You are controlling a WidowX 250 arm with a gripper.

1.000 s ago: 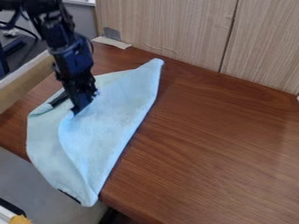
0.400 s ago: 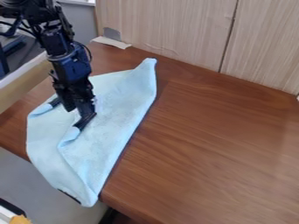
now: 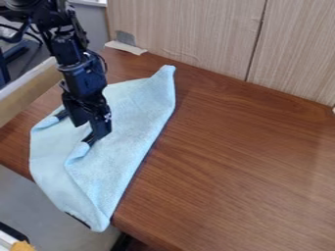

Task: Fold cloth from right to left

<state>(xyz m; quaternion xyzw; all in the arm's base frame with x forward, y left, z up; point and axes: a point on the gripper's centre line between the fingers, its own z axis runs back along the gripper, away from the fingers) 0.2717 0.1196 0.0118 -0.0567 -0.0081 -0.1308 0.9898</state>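
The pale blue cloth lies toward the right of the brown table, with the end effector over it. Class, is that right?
No: the camera view shows the pale blue cloth toward the left of the brown table, not the right, with the end effector over it.

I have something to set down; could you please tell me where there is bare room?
The table is bare right of the cloth, up to the panel behind; a small patch lies between cloth and left rail. It is crowded where the gripper hangs over the cloth.
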